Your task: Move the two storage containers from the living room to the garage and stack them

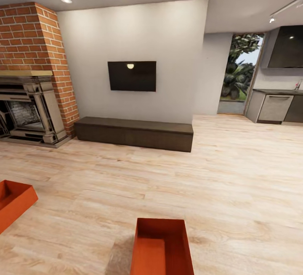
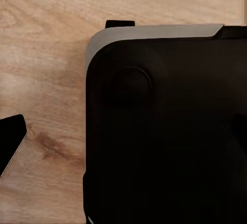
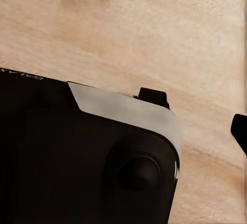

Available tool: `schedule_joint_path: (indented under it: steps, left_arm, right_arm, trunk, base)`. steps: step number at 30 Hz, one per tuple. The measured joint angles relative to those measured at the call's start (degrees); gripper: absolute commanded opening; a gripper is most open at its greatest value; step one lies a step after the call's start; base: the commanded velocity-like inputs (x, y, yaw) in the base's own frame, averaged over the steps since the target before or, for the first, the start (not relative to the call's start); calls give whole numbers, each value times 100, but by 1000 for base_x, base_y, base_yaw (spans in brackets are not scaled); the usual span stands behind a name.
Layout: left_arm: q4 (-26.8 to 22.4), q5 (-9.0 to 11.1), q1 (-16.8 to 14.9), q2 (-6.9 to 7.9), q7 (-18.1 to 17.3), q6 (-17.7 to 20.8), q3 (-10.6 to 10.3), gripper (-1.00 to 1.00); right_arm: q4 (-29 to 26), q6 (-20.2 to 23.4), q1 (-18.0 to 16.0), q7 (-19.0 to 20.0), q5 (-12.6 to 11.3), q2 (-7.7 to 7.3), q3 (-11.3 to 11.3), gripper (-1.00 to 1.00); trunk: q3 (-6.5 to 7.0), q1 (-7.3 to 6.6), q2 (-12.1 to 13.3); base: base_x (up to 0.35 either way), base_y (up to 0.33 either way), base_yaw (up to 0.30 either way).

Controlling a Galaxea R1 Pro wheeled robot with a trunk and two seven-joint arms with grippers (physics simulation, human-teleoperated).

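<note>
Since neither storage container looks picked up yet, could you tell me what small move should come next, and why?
Probably drive forward, turning slightly right, toward the nearer storage container, which sits on the wood floor almost directly ahead; the other container lies farther left.

Two orange-red storage containers on the living room's wood-plank floor

One open-topped container lies upright at the near centre; the other container sits well apart to its left, cut by the frame edge.

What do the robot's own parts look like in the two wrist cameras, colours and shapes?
Both wrist views show a large matte black body with rounded corners, a pale grey band along its edge, and a round raised boss. A small black tab pokes out beyond the band. Dark finger tips intrude at the edges, over light wood planks.
</note>
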Motion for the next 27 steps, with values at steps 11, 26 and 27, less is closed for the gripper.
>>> schedule_joint_path:
  steps: [11,26,27]
  left_arm:
    - [0,-1,0,0,0,0,0,100]
    - [-2,-8,0,0,0,3,0,100]
    - [-2,-8,0,0,0,3,0,100]
  right_arm:
    - [0,0,0,0,-15,0,0,100]
    - [0,3,1,-1,-36,-2,-8,100]
    - [0,3,1,-1,-36,-1,-8,100]
  trunk:
    - [0,0,0]
    - [0,4,1]
    - [0,4,1]
  base:
    - [319,0,0]
    - [36,0,-176]
    - [0,0,-253]
